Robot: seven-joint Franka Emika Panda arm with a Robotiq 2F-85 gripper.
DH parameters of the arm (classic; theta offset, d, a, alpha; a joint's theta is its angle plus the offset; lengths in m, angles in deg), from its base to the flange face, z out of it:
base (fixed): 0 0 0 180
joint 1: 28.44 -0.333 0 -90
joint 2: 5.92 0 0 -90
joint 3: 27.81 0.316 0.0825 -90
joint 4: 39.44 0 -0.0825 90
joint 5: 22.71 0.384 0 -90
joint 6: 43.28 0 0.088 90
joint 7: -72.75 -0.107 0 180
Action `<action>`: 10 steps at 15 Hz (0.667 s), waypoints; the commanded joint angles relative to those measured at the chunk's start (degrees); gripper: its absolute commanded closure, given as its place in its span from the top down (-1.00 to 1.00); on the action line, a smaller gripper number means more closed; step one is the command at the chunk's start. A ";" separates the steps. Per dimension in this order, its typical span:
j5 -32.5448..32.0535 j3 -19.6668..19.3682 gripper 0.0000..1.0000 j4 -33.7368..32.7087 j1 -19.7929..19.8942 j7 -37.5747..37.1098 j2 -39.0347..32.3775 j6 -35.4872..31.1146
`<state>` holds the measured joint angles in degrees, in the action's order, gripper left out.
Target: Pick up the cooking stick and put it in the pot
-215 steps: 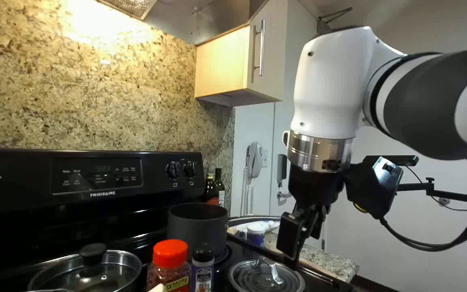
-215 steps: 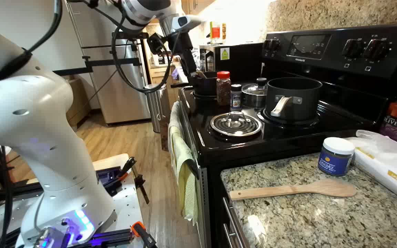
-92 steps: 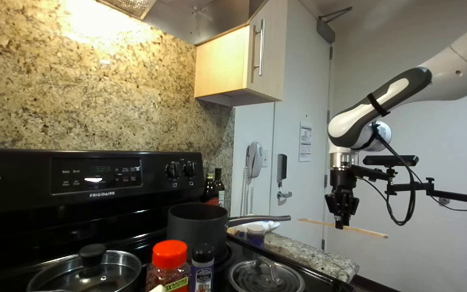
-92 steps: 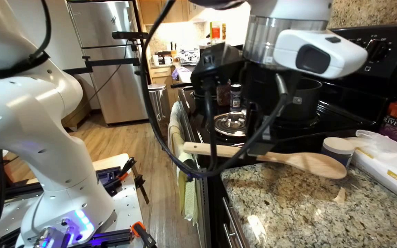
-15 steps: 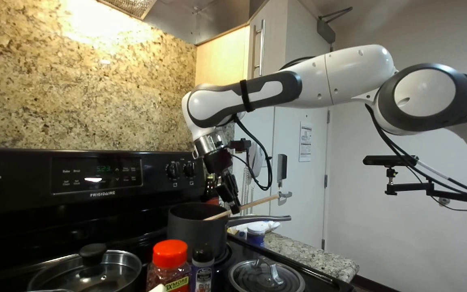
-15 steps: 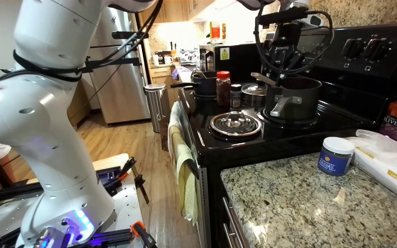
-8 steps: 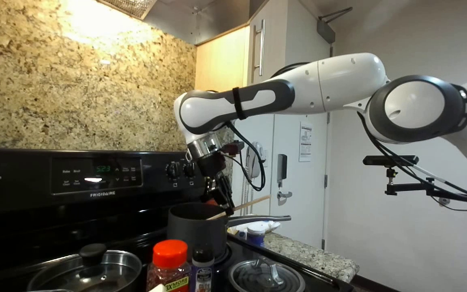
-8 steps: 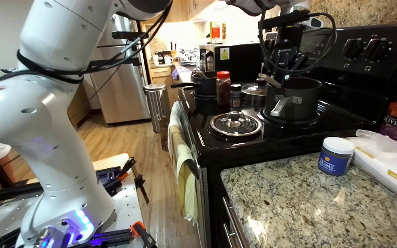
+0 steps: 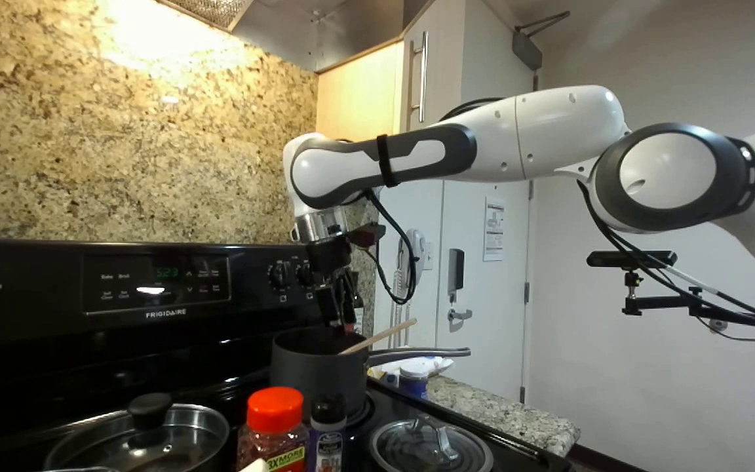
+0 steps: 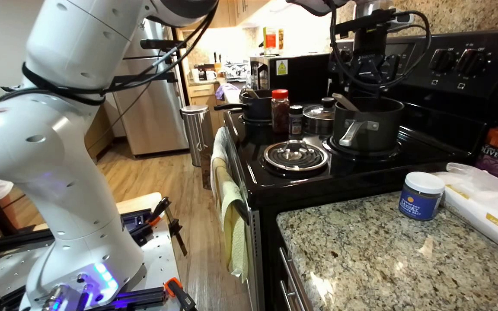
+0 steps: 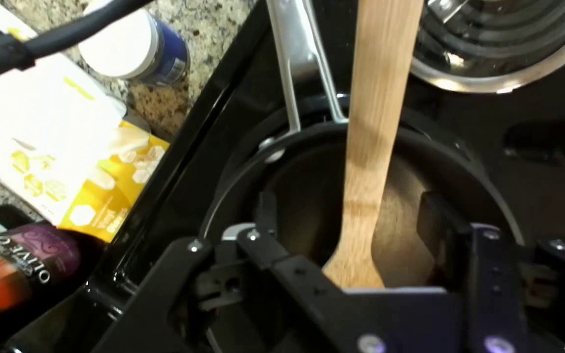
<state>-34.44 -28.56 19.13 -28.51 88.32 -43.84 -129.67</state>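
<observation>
The cooking stick, a pale wooden spatula-like stick (image 9: 381, 336), leans in the dark pot (image 9: 318, 380). Its handle slants up over the pot's rim and its wider end is inside. The stick (image 10: 345, 102) and pot (image 10: 374, 131) also show in another exterior view. In the wrist view the stick (image 11: 378, 98) crosses the rim and runs down between my fingers, apart from both; its lower end is hidden by the gripper. My gripper (image 11: 350, 215) is open, its fingertips over the pot's mouth. In an exterior view the gripper (image 9: 343, 328) is just above the pot.
The pot's metal handle (image 9: 417, 354) sticks out beside the stick. A red-capped jar (image 10: 280, 111), a spice bottle (image 10: 295, 122), a lidded pan (image 10: 318, 119) and a glass lid (image 10: 295, 156) stand on the stove. A blue jar (image 10: 421, 196) and a box (image 10: 482, 216) are on the counter.
The stick was lifted from the counter and carried to the pot. In the last half second my gripper opened and rose slightly off it; the stick stays leaning in the pot.
</observation>
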 commanded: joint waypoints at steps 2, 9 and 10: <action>4.31 1.32 1.00 2.35 2.01 1.36 3.30 -7.82; 6.28 2.27 1.00 17.31 3.69 10.80 16.75 -18.53; 5.64 2.09 1.00 19.75 3.46 11.88 19.04 -18.13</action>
<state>-28.56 -27.20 27.56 -25.75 95.58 -33.98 -145.18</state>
